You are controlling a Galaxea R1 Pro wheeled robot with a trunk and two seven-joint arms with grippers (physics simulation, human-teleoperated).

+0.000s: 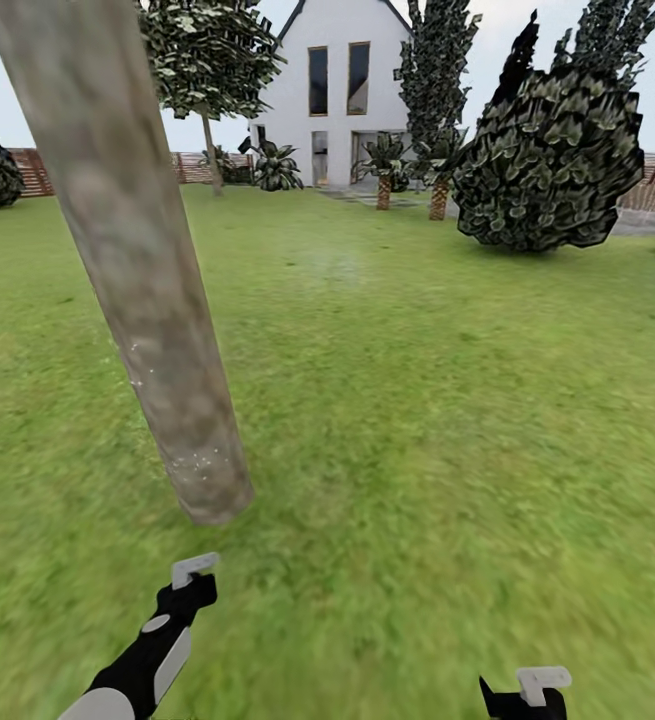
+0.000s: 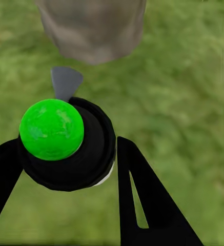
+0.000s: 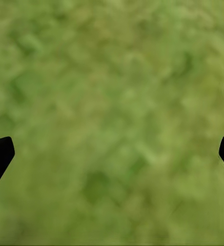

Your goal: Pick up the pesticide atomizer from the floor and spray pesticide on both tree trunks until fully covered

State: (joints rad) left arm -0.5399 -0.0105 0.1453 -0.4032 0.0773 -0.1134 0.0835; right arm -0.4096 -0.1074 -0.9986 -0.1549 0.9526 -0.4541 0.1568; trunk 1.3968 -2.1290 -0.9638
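Nearest, at the head view's lower left, the left gripper (image 1: 189,588) has its black fingers clamped on the black pesticide atomizer with a green round cap (image 2: 65,143), grey nozzle aimed at the base of the thick, mottled grey-beige tree trunk (image 1: 137,260). White pesticide specks (image 1: 202,462) dot only the trunk's foot, so holding this aim could leave the upper bark bare. Centre: bright grass floor (image 1: 417,420), white house (image 1: 332,90), second tree (image 1: 207,60) far off. Lower right, the right gripper (image 3: 112,154) hangs spread wide, holding nothing. Nothing blocks the spray.
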